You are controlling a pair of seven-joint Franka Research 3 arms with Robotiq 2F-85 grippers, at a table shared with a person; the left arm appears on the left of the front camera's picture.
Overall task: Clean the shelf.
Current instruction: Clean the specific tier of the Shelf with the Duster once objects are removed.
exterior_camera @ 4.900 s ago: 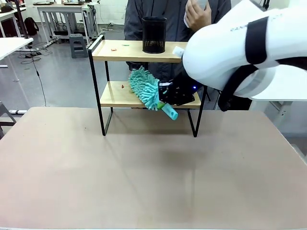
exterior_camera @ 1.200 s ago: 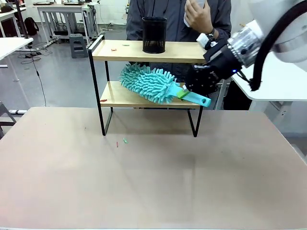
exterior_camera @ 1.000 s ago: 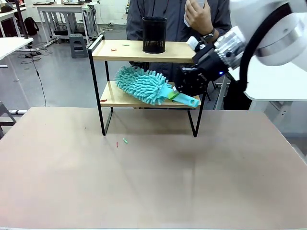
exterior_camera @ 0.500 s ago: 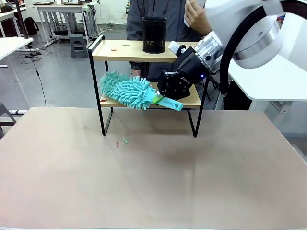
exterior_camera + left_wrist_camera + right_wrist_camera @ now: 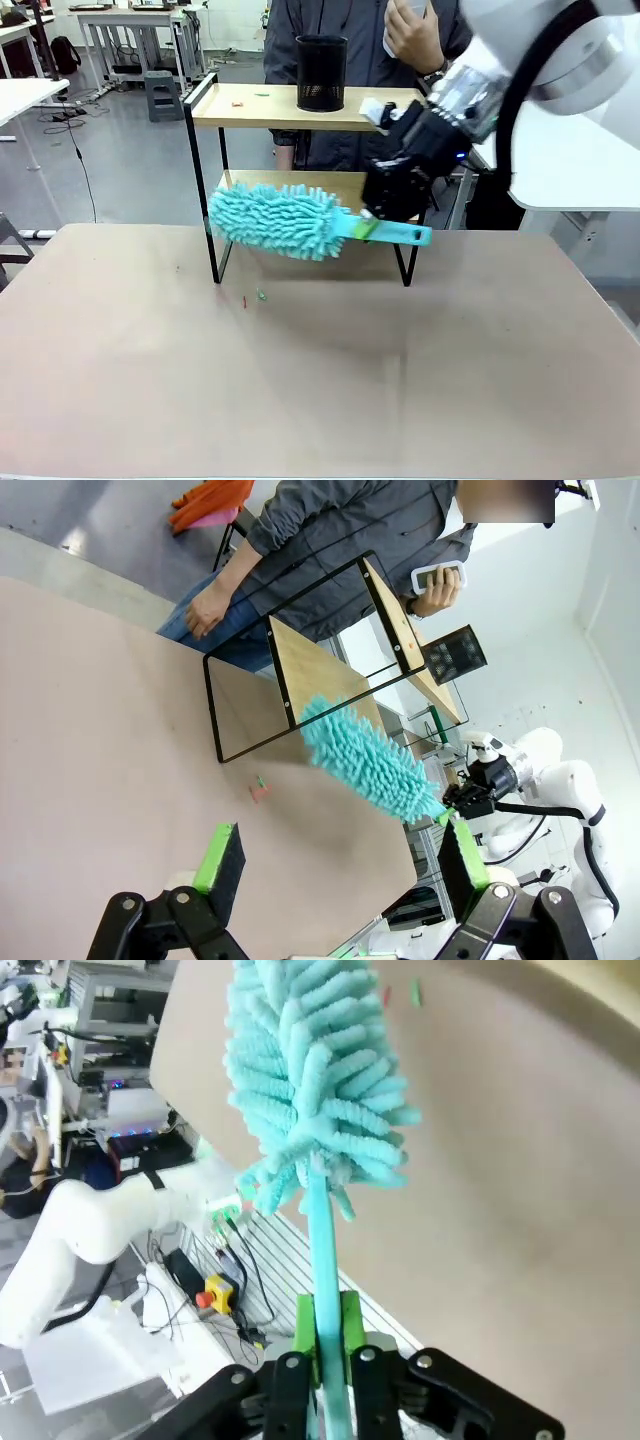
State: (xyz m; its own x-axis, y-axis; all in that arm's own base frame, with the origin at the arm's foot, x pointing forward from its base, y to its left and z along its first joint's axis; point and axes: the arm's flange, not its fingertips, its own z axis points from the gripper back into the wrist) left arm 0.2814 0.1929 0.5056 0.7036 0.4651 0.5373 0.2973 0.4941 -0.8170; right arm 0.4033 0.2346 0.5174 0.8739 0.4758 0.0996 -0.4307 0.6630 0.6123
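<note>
The shelf [image 5: 270,108] stands at 12 o'clock on the brown table [image 5: 320,390], close to its far edge, in front of a person [image 5: 350,40]. It is a small rack of two pale wooden boards, one above the other, set in a thin black metal frame on four legs.

On the top board a black mesh cup [image 5: 322,72] stands near the middle. At 9 o'clock from the cup lie a small orange scrap [image 5: 237,102] and a green one [image 5: 262,94].

The right gripper [image 5: 368,226] is clenched on the handle of a turquoise fluffy duster [image 5: 275,220], its green pads pressed to either side of the handle. The handle points to 3 o'clock and the head to 9 o'clock. The head crosses in front of the left half of the lower board; whether it touches the board cannot be told.

On the table, at about 4 o'clock from the shelf's left front leg, lie a green bit [image 5: 260,294] and a red bit [image 5: 244,300].

The left gripper [image 5: 340,860] is released, its jaws wide apart and empty, above the table and well apart from the shelf.
</note>
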